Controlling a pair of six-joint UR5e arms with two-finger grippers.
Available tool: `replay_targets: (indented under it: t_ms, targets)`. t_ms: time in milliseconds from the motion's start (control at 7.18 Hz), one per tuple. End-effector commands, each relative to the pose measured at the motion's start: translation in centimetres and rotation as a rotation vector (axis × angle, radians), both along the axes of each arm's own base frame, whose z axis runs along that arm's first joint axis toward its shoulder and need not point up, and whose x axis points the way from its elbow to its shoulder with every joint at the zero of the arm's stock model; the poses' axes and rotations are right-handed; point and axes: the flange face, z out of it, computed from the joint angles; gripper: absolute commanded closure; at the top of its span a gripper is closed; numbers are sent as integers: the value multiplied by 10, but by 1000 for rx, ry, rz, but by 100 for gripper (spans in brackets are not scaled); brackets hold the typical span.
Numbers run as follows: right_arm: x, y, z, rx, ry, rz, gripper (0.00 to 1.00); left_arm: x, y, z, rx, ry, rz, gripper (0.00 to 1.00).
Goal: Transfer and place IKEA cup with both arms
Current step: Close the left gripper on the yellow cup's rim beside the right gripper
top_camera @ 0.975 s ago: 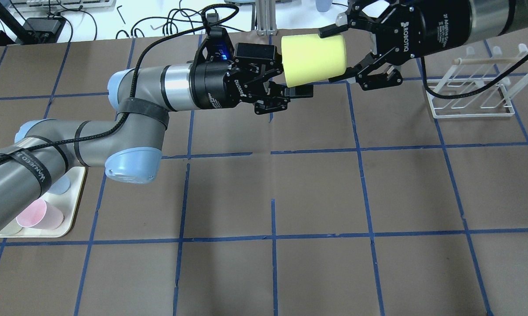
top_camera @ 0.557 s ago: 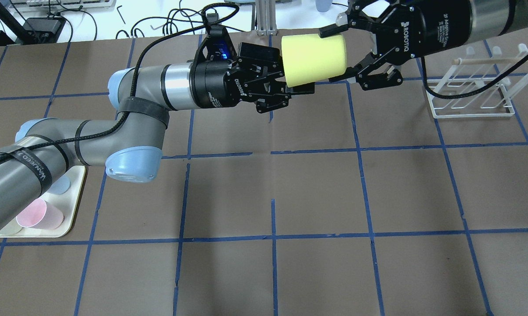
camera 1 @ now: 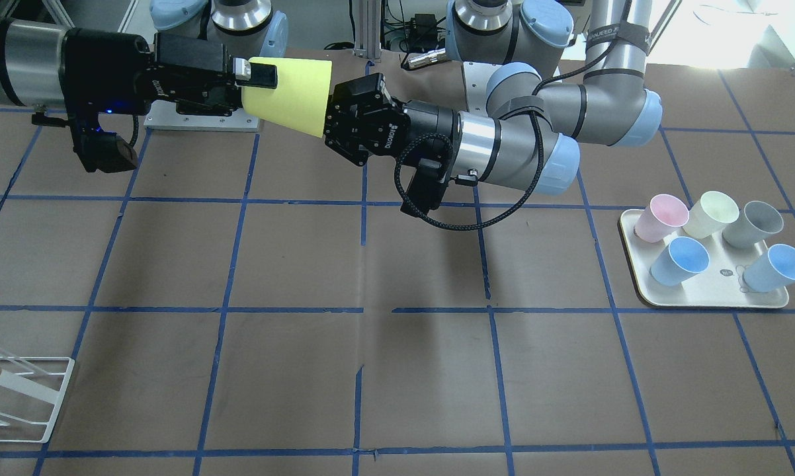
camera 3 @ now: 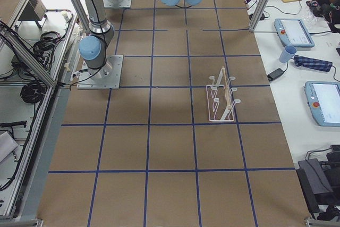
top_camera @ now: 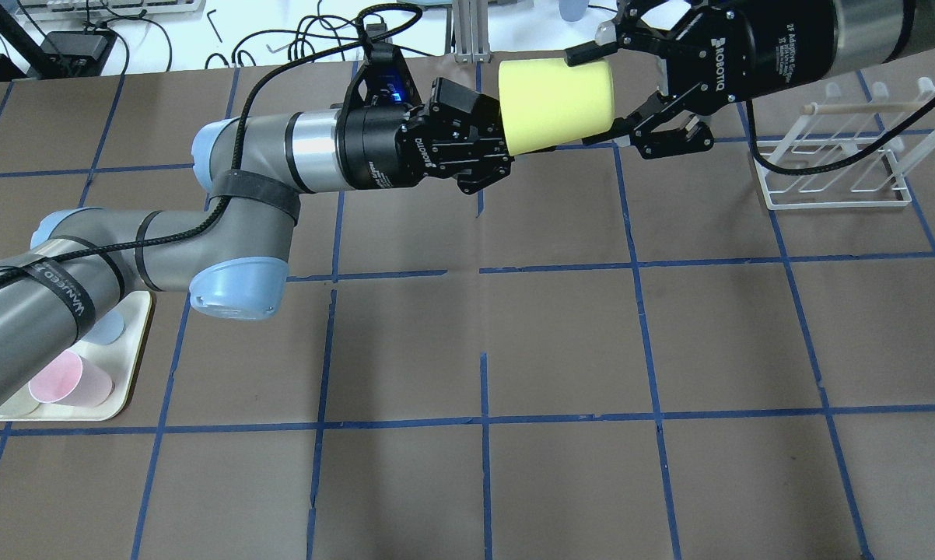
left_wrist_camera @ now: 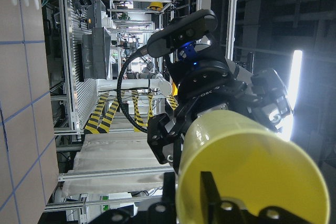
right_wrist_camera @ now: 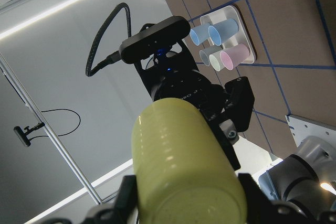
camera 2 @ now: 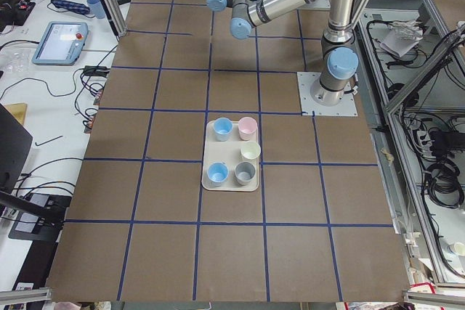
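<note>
Handover, upper centre | right claw (top_camera: 584, 97) clasps bright yellow tapered plastic cup (top_camera: 557, 105) | left claw (top_camera: 506, 136) pinches rim | placement pending

Both arms stretched level, claws meeting nose to nose in mid-air

The left arm (top_camera: 242, 155) comes in with its elbow bent and its wrist lying level. The left claw (top_camera: 500, 152) points straight at the other claw, and its fingers are drawn close, one inside the rim of the IKEA cup (top_camera: 553, 97) and one outside, pinching the wall. The right arm (top_camera: 864, 31) reaches in level from the opposite side. The right claw (top_camera: 596, 97) has its two fingers spread across the cup's narrow end, pressing on it from either side.
</note>
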Motion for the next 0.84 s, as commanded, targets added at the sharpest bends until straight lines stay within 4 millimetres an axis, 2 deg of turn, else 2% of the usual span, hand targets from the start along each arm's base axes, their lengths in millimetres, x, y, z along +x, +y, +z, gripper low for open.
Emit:
replay_targets:
  t_ms: [0, 696]
  targets:
    - [0, 1, 0, 4, 1, 1, 1, 3, 0, 5, -13, -3, 6, 100]
    - [-2, -2, 2, 8, 5, 3, 0, 5, -1, 4, -13, -7, 11, 100]
